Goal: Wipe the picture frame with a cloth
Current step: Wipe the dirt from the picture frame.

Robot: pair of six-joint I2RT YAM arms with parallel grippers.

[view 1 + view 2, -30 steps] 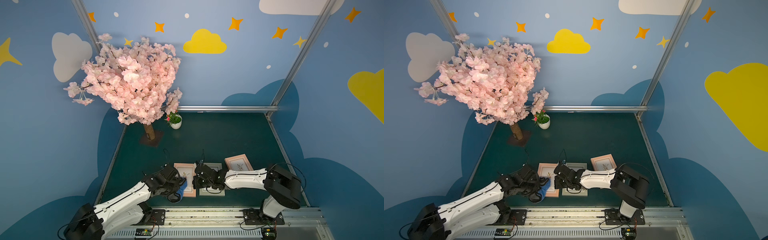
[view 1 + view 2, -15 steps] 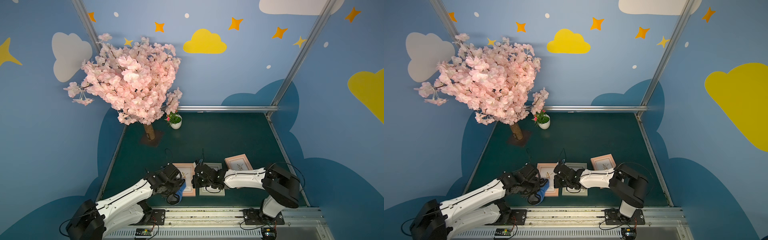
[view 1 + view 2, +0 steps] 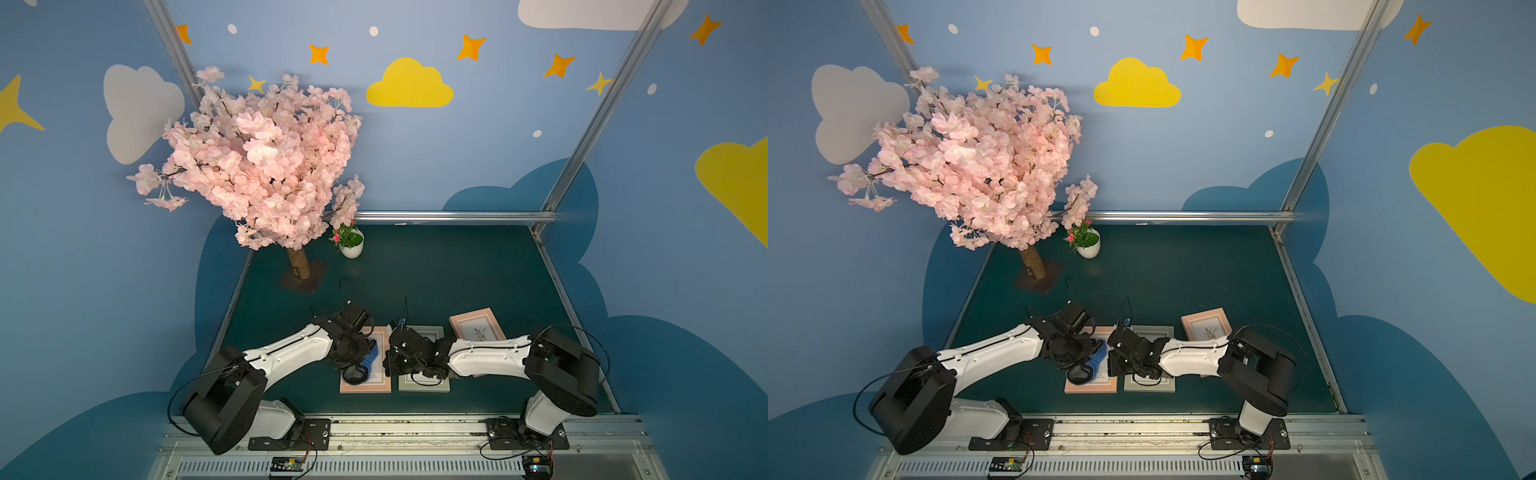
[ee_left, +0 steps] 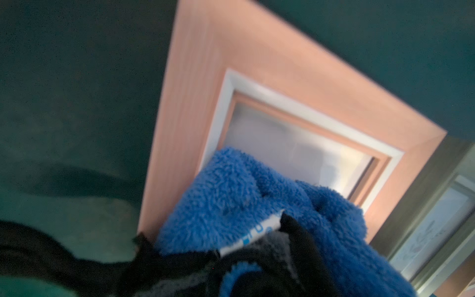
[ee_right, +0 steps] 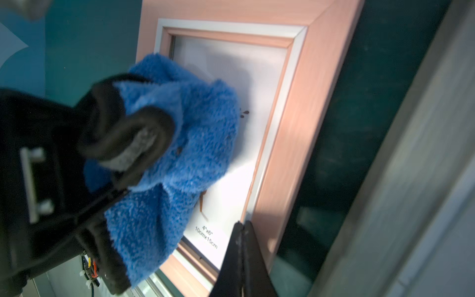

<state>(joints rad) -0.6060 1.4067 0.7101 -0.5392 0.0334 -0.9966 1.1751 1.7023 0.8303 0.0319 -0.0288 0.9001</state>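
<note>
Along the bottom edge of both top views, a metal rail (image 3: pixel 395 432) carried the two arm bases, and both arms reached inward over the dark green worktop (image 3: pixel 436 270). Just beyond the rail, at the lower middle of the picture, a pink picture frame (image 3: pixel 365 385) lay flat. A grey-green frame (image 3: pixel 424 385) lay just beside it to the right, with a narrow strip of worktop between them. The cloth (image 5: pixel 185 144), blue and plush, sat bunched on the pink picture frame, covering part of its glass and a stretch of its border. Its dark reverse and white tag (image 4: pixel 257 231) showed in the left wrist view. The left fingers (image 5: pixel 154 123) were pinched tight on a fold of the cloth, with grey fabric squeezed between them. The right fingers (image 5: pixel 241 257) were pressed together with nothing between them. Their tip sat at the pink border beside the glass, though the pictures did not show whether it pressed down. Farther back and to the right, a second pink frame (image 3: pixel 478 328) lay at an angle, its near corner hidden under the right arm. At the upper left of the worktop stood a pink blossom tree (image 3: pixel 266 166) on a dark base, with a small white potted plant (image 3: pixel 352 245) just to its right.
</note>
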